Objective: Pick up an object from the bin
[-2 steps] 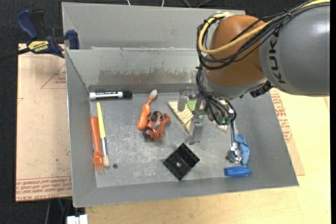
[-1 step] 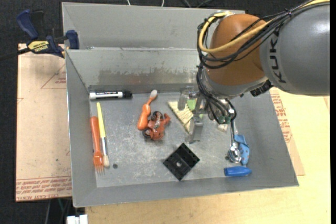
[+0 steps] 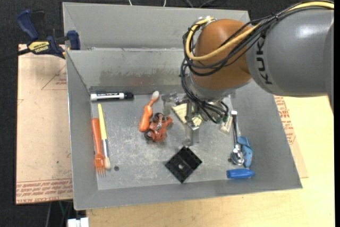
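Bin (image 3: 79, 130), grey metal, loose items on the floor. All positions are given relative to the black square block (image 3: 183, 163), which lies flat near the front-centre wall, one corner toward the camera.

- Far left of block: orange fork (image 3: 97, 145) and yellow stick (image 3: 102, 135), side by side and touching or nearly so, both running front to back.
- Left and well back of block: black marker (image 3: 111, 95) with a white label, lying crosswise, just past the far end of the yellow stick.
- Left-back of block, nearer: orange handle (image 3: 146, 117) with a pale tip, tilted. Orange-red toy (image 3: 158, 128) sits just beside it on the block side, apparently touching.
- Directly behind block: gripper (image 3: 192, 138), hanging from under the orange wrist cover (image 3: 220, 53) and cables. Tip sits low over bare floor, just behind the block's back corner and apart from it. Can't tell whether the claw is apart or together, and nothing is visibly held in it.
- Behind block, under the wrist: pale scrap (image 3: 180, 111), partly hidden.
- Right of block: blue-and-metal tool (image 3: 243, 149). Small blue piece (image 3: 240, 173) lies just in front of it, near the front wall.

Nearest item to the claw is the block, still flat on the floor.
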Controlling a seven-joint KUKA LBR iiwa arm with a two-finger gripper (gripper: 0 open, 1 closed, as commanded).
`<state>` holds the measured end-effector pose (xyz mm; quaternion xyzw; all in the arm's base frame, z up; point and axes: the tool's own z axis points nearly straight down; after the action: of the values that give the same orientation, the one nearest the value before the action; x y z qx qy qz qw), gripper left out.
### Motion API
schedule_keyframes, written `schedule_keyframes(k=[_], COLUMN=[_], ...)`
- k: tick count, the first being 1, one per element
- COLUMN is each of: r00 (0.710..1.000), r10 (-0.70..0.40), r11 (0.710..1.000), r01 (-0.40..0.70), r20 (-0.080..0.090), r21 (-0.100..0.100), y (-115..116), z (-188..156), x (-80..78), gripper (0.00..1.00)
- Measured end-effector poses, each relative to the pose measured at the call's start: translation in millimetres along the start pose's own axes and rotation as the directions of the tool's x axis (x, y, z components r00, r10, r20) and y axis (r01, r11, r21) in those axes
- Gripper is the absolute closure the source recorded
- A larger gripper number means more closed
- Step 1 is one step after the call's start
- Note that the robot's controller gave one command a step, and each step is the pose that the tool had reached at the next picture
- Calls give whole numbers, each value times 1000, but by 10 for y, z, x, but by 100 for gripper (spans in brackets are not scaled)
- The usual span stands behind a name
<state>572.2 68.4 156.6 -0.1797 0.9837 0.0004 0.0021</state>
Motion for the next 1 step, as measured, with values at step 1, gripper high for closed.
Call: schedule_keyframes(k=[1], r00=[998], r10=[-66], r11=[998], r01=[66], r20=[0], r21=[-1], y=[110], z=[174], x=[-62], gripper=[0])
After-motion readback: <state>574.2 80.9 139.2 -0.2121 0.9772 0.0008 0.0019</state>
